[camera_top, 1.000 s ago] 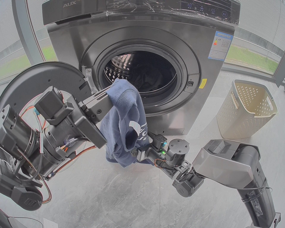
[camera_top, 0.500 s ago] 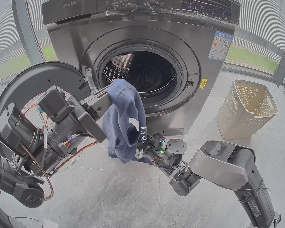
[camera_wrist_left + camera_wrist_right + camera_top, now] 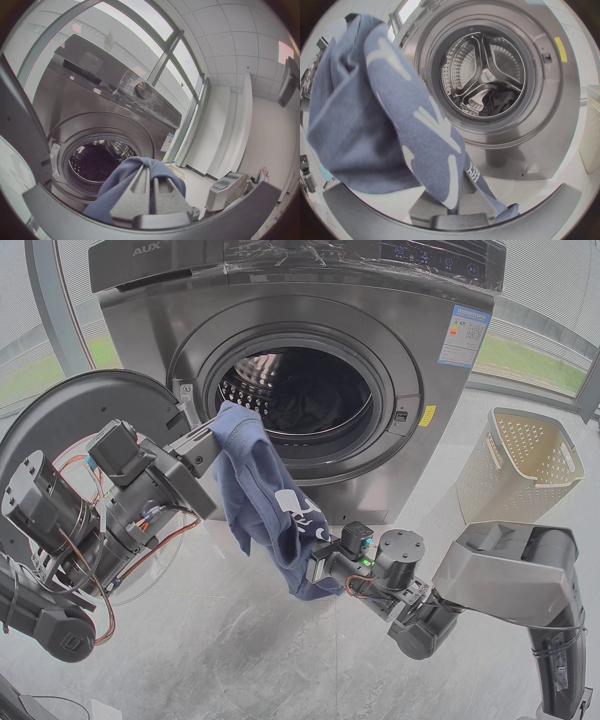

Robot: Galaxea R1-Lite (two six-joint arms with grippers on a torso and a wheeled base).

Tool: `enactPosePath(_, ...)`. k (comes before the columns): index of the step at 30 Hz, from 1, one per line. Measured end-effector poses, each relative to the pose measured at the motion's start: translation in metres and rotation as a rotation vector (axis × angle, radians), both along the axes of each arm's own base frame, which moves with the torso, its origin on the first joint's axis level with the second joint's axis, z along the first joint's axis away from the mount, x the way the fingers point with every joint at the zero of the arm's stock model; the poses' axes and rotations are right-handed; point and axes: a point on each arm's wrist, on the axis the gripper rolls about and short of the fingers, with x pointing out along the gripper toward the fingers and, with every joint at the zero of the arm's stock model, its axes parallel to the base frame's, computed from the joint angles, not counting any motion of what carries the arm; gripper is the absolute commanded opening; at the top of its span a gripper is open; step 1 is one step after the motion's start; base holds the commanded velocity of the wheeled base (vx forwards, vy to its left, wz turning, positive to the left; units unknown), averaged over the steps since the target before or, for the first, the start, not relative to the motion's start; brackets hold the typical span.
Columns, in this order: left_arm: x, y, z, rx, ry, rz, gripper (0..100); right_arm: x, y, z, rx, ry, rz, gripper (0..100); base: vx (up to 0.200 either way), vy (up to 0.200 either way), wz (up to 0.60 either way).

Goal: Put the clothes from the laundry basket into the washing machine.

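Door (image 3: 81, 409) is hanging open at far left. Left gripper (image 3: 211, 435) is sitting just right of it, at the left lip of the drum opening (image 3: 300, 396), fingers pinched tight on the top fold of the blue shirt (image 3: 262, 490).

The shirt is hanging in the air in front of the washing machine (image 3: 375, 490), not yet inside. Its long axis is running diagonally, with the high end far-left at the drum mouth and the low end near-right. The right gripper (image 3: 312, 568) is clamping that low end, fingers closed on the hem.

Handling, my read: light, limp knit with zero stiffness. It's sagging between the two grips, so loose folds are likely to snag on the door seal. Bunched edges look like the best hold points, as taken now.

Dark clothes (image 3: 312, 409) are lying in the drum. Laundry basket (image 3: 519, 471) is standing on the floor at far right, well apart.
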Motion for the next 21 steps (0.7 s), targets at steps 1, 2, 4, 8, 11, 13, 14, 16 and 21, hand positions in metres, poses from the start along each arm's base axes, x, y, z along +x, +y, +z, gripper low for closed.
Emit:
enactPosePath(1,0.002,0.001,-0.001,0.000,0.003,0.010,0,-0.003,-0.003,0.003,-0.001,0.002,-0.001,0,0.000,0.000,0.00)
enactPosePath(2,0.005,0.004,-0.002,0.002,0.007,0.026,0,-0.009,-0.008,0.009,-0.005,0.008,-0.002,0,0.000,0.000,0.00)
enactPosePath(4,0.010,0.007,-0.004,0.006,0.014,0.049,0,-0.017,-0.016,0.018,-0.006,0.015,-0.003,0,0.000,0.000,0.00)
enactPosePath(8,0.018,0.012,-0.010,0.016,0.032,0.086,0,-0.034,-0.037,0.038,-0.005,0.024,-0.015,0,0.000,0.000,0.00)
enactPosePath(11,0.023,0.016,-0.016,0.030,0.050,0.107,0,-0.045,-0.054,0.051,0.002,0.029,-0.033,0,0.000,0.000,0.00)
enactPosePath(13,0.025,0.017,-0.023,0.052,0.065,0.118,0,-0.051,-0.064,0.060,0.017,0.031,-0.045,0,0.000,0.000,0.00)
enactPosePath(14,0.025,0.017,-0.028,0.066,0.076,0.121,0,-0.052,-0.067,0.063,0.023,0.030,-0.048,0,0.000,0.000,0.00)
enactPosePath(16,0.025,0.017,-0.039,0.102,0.103,0.122,0,-0.055,-0.071,0.070,0.038,0.022,-0.056,0,0.000,0.000,0.00)
enactPosePath(21,0.022,0.010,-0.072,0.214,0.178,0.089,0,-0.059,-0.078,0.090,0.086,-0.017,-0.086,0,0.000,0.000,0.00)
